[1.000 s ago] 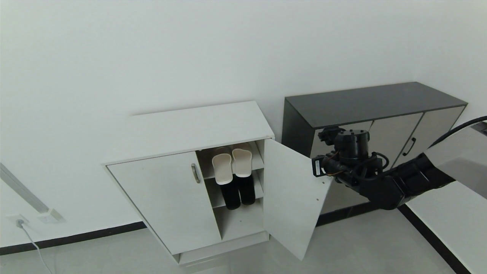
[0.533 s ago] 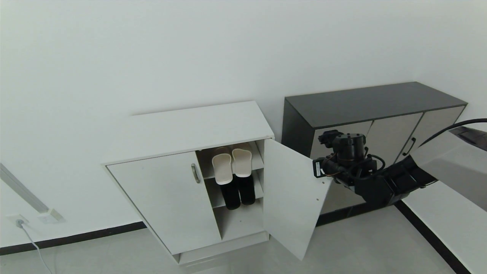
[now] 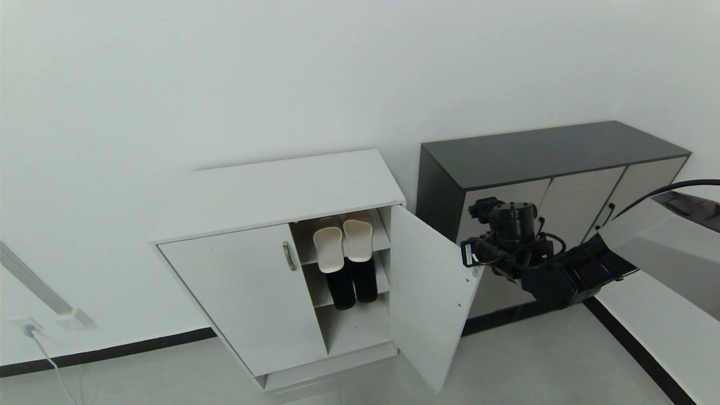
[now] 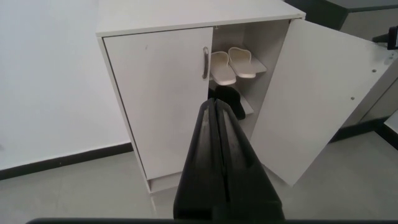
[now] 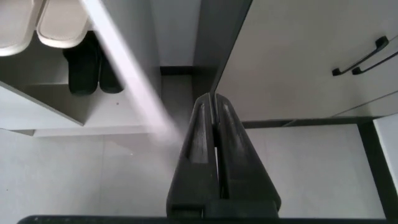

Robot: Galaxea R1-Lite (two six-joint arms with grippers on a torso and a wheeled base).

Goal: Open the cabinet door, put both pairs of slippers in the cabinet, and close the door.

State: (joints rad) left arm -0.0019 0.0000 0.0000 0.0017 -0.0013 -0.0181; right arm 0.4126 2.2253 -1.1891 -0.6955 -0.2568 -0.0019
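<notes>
In the head view, the cabinet (image 3: 281, 191) has its right door (image 3: 430, 292) open. The white slippers (image 3: 343, 244) lie inside, just above the black slippers (image 3: 351, 287). The right gripper (image 3: 469, 254) is at the door's outer edge. In the left wrist view, the left gripper (image 4: 216, 106) is closed and empty. In the right wrist view, the jaws are pressed together and hold nothing.

- dark-topped sideboard (image 3: 551, 149) against the white wall, grey doors, dark handles (image 5: 360, 60)
- wall socket (image 3: 25, 326) low down, pale cable (image 3: 53, 365) trailing to the floor
- black skirting strip (image 3: 112, 351) along the wall's foot
</notes>
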